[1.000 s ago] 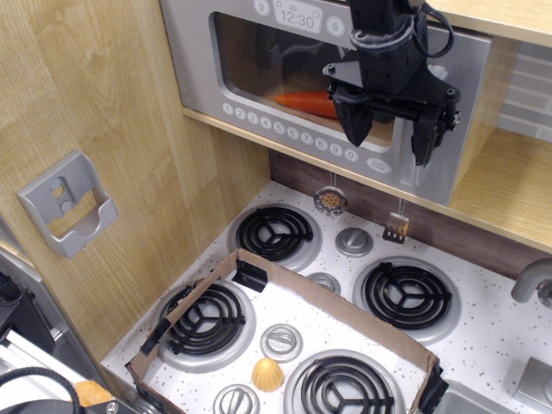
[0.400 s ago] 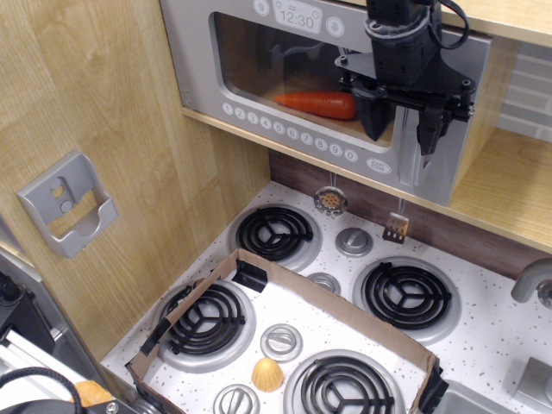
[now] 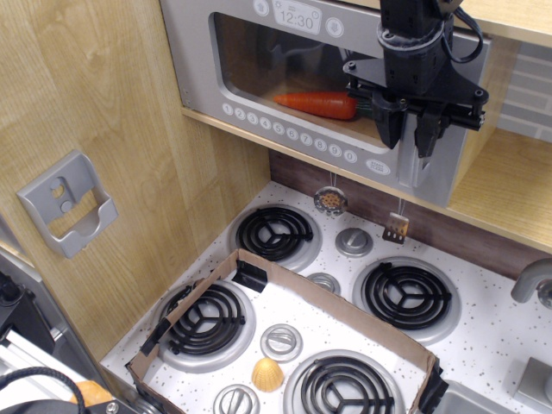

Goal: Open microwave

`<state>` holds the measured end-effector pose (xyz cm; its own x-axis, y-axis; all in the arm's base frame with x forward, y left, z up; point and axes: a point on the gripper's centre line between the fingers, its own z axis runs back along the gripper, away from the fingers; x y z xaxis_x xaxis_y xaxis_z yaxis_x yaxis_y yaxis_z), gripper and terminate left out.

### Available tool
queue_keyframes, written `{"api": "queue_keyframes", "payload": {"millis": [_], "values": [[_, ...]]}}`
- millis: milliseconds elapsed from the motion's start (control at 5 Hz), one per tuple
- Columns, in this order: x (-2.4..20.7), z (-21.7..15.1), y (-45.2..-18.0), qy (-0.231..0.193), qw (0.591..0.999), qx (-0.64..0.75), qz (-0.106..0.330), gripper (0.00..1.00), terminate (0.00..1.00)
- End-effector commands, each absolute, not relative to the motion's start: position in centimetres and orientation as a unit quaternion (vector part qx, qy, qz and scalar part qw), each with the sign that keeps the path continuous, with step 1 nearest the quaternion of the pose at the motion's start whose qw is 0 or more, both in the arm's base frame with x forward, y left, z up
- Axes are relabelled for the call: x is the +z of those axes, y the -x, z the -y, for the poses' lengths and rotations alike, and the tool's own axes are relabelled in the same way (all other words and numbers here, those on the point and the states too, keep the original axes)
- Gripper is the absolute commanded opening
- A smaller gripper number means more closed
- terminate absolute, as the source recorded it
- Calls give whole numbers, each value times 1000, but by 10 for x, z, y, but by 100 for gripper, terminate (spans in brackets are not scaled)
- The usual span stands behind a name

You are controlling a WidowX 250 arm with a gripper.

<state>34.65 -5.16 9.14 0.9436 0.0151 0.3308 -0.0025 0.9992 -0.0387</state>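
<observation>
The silver-grey microwave [image 3: 203,60] sits on a wooden shelf at the top, its clear door closed. An orange carrot [image 3: 315,104] lies inside behind the window. A row of small white buttons [image 3: 285,131] runs under the window, and a clock display [image 3: 297,15] reads 12:30. My black gripper [image 3: 409,142] hangs in front of the door's right side. Its fingers point down and stand apart on either side of the upper part of the vertical grey handle [image 3: 412,172]. The jaws look open. I cannot tell whether they touch the handle.
Below is a white toy stove with black coil burners [image 3: 274,233] and grey knobs. A cardboard frame [image 3: 332,297] lies over the front burners, with a yellow shell-shaped piece [image 3: 267,374] inside it. Small utensils [image 3: 330,200] hang under the shelf. A grey wall holder [image 3: 65,203] is at the left.
My gripper has moved only slightly right, and is still near the handle. Its fingers now stand closer together, astride the handle. The door has not moved.
</observation>
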Motion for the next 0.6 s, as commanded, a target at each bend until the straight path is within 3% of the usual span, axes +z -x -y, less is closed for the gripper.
{"api": "queue_keyframes", "payload": {"millis": [0, 200, 400], "values": [[106, 42, -328, 13, 985, 36, 168, 0, 0], [103, 34, -319, 19, 986, 42, 161, 0, 0], [103, 34, -314, 16, 986, 49, 159, 100, 0]]}}
